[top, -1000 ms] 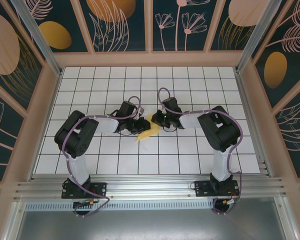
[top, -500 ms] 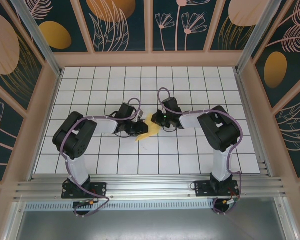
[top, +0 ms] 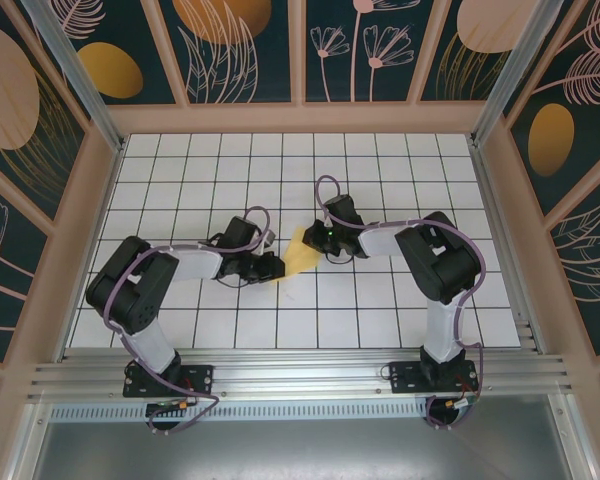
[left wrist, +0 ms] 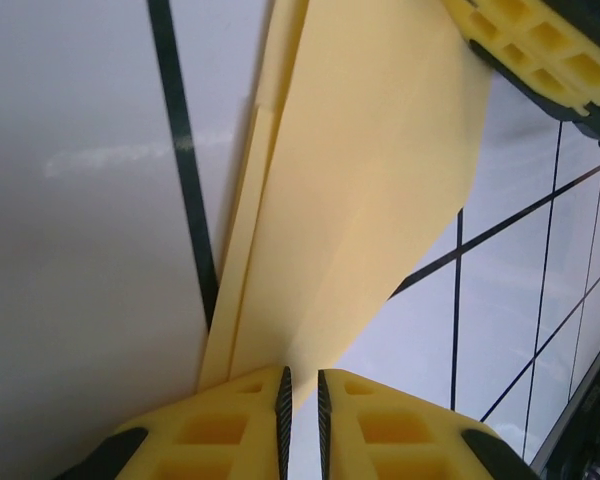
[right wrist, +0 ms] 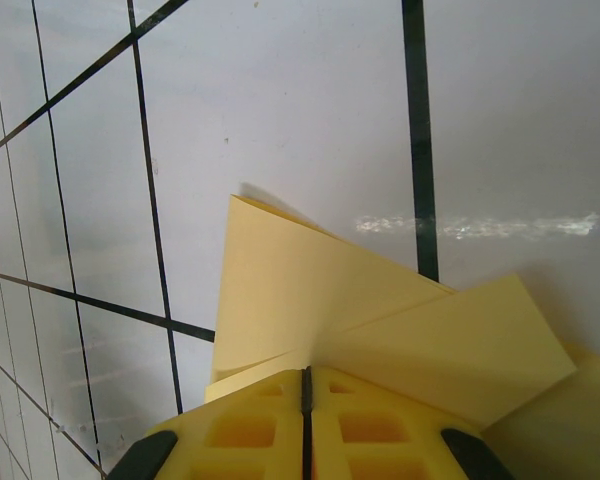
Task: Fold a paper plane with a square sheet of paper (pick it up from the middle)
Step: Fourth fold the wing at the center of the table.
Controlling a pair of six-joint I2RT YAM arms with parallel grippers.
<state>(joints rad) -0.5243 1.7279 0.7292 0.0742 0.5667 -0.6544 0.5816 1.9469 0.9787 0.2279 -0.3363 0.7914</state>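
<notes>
Yellow paper [top: 298, 257] is sitting near the centre of the white-tiled desk [top: 400, 300], btwn the two grippers. It's already folded into a narrow wedge w/ several layers. In the top view the wide end is pointing to the far side and the narrow tip is pointing near-left.

Left gripper [top: 271, 268] is reaching in from the left, arm bent low over the desk, meeting the paper at its narrow tip. In the left wrist view its yellow fingers [left wrist: 230, 425] are standing almost together w/ just a thin slit btwn them. The paper's [left wrist: 360, 200] tip is running straight into that slit, but the gripper [left wrist: 300, 385] is still part open over the narrow end. Folded edges are showing as stacked strips along the paper's left side, crossing a black grid line.

Right gripper [top: 312, 240] is reaching in from the right at the wide end. In the left wrist view one of its yellow fingers [left wrist: 530, 45] is sitting on the far corner of the paper.

In the right wrist view the gripper [right wrist: 305, 385] is almost closed, barely a gap visible, clamping the paper's [right wrist: 310, 300] edge. Two flaps are fanning out from the grip: one is rising up-left to a corner, the other is lying off to the right.

Can't tell whether the paper is lying flat or hanging slightly off the desk.
</notes>
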